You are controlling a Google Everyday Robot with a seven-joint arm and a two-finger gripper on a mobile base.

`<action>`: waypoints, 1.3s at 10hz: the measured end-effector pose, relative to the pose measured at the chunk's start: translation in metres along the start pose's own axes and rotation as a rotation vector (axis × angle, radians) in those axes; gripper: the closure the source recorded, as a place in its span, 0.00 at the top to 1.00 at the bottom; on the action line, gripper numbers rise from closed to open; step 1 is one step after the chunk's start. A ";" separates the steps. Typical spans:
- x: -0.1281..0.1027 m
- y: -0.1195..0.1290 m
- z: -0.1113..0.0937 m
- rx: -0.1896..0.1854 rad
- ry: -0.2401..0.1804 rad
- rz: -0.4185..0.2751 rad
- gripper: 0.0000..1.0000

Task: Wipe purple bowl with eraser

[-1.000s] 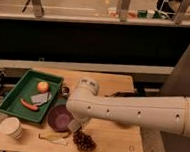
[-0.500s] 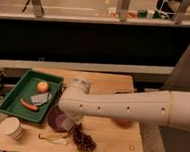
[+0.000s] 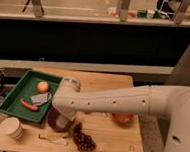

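Observation:
The purple bowl (image 3: pixel 53 118) sits on the wooden table just right of the green tray, its right part covered by my arm. My gripper (image 3: pixel 64 122) hangs from the white wrist (image 3: pixel 69 91) above the bowl. A small pale grey-brown block, the eraser (image 3: pixel 60 122), shows at the gripper's tip above the bowl. I cannot tell how it is held.
A green tray (image 3: pixel 11 101) at the left holds an apple (image 3: pixel 43 86), a flat grey sheet (image 3: pixel 41 98) and a red piece (image 3: pixel 27 105). A paper cup (image 3: pixel 11 128), a pale strip (image 3: pixel 53 138) and dark grapes (image 3: pixel 84 140) lie at the front. An orange bowl (image 3: pixel 122 118) sits under my arm.
My wrist has moved left and down, from beside the purple bowl to over it. The other things have not moved.

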 end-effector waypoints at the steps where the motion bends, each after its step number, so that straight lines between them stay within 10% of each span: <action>1: 0.003 -0.007 0.007 0.003 0.004 -0.011 0.00; 13: -0.004 -0.049 0.039 0.082 0.010 -0.131 0.00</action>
